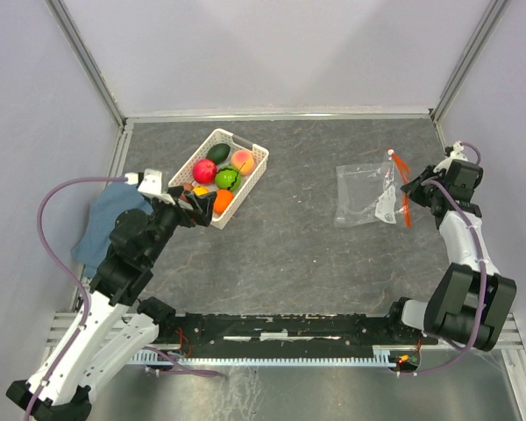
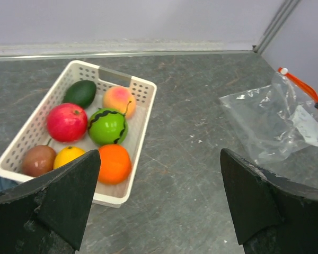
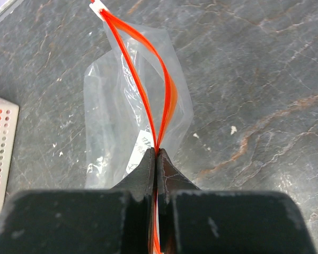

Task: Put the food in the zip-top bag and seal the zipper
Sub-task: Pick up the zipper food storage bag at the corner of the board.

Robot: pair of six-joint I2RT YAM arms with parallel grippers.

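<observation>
The right fingers are pressed tight together on the zipper. They pinch the red-orange strip near its middle. From there the strip splits into two thin lines that bow apart, so the mouth of the bag gapes a little. The lines meet again at the far end, at a small white bit (maybe the slider, but it is too small to tell). The rest of the bag is clear and crinkly. It is partly lifted off the dark surface, on the right side, with nothing in it.

The left fingers are wide apart and hold nothing. They hang by the near end of the white basket, which sits on the left side of the surface, well apart from the bag.

All the food is in the basket:
- a red apple
- a dark green avocado
- a peach
- a green round one
- an orange
- a yellow lemon
- a brown piece

The orange, the lemon and the brown piece are the ones nearest the left fingers.

A blue cloth lies at the left edge of the surface, beside the left arm.
</observation>
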